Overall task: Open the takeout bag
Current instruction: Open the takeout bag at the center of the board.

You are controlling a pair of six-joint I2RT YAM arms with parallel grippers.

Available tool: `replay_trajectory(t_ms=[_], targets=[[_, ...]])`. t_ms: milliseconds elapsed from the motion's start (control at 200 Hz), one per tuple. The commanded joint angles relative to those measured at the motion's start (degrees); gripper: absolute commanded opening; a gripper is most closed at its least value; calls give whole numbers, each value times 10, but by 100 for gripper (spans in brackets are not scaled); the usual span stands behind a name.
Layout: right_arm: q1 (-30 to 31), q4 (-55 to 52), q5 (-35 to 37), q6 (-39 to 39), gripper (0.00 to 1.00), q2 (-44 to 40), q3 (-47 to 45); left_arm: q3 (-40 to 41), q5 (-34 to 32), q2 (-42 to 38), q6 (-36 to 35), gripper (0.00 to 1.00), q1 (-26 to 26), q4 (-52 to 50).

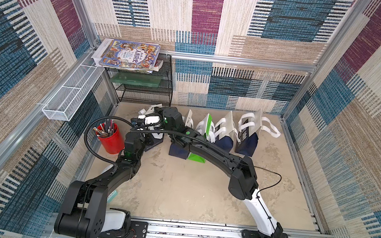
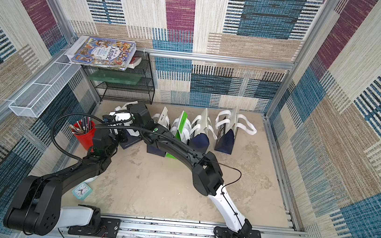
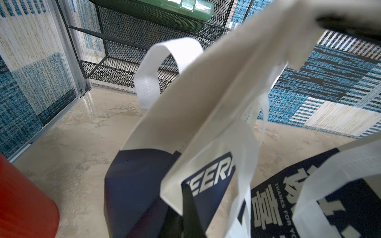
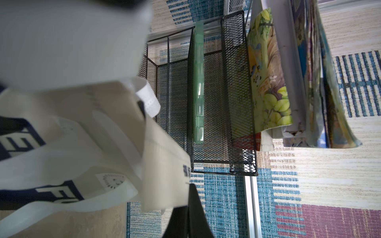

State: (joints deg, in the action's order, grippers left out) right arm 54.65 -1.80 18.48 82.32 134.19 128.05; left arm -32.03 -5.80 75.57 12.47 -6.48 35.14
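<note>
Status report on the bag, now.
Left end effector and right end effector shut, each pinching a white panel of the takeout bag. Mouth partly spread. Neighbouring bag and red pen cup close alongside.

In both top views the left arm [image 1: 114,177] rises in a sharp bend, and the right arm [image 1: 217,156] stretches long across to meet it (wrists close together). The left tool [image 3: 190,214] and the right tool [image 4: 188,216] are both closed.
</note>
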Motion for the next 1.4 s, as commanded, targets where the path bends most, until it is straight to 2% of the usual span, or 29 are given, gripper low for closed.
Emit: replay_trajectory(t_ms=[0, 260, 351, 526, 766, 791, 851, 886, 931, 951, 1012, 1097, 1282, 1397], targets=[[5, -22, -9, 34, 0, -13, -2, 1, -3, 5, -25, 0, 0, -61], [7, -38, -18, 13, 0, -29, 2, 0, -5, 5, -28, 0, -1, -63], [5, -48, -41, -28, 0, -35, 17, 0, -6, 4, -28, 0, -1, -67], [-12, -78, -128, -152, 0, -45, 77, -5, -3, -3, -31, 0, 0, -76], [-26, -107, -162, -196, 0, -59, 86, -6, -1, -13, -31, 0, -1, -81], [-25, -107, -159, -201, 6, -59, 86, -6, 0, -12, -30, 0, 0, -80], [-25, -96, -147, -218, 47, -57, 84, -8, 5, -11, -25, 0, -1, -80], [-25, -97, -145, -228, 62, -56, 84, -9, 8, -10, -21, 0, 0, -78], [-23, -99, -143, -241, 89, -56, 84, -11, 13, -9, -15, 0, 0, -77], [-22, -100, -142, -245, 94, -57, 84, -12, 16, -9, -11, 0, 0, -77], [-20, -95, -129, -273, 100, -58, 84, -14, 22, -7, 1, 0, 0, -72], [-19, -79, -94, -318, 99, -61, 84, -16, 32, -5, 16, 0, 0, -65], [-27, -53, 35, -418, 100, -76, 79, -27, 47, -7, 53, 0, 6, -54], [-37, -39, 74, -465, 97, -116, 27, -39, 60, -13, 75, 0, 11, -48]])
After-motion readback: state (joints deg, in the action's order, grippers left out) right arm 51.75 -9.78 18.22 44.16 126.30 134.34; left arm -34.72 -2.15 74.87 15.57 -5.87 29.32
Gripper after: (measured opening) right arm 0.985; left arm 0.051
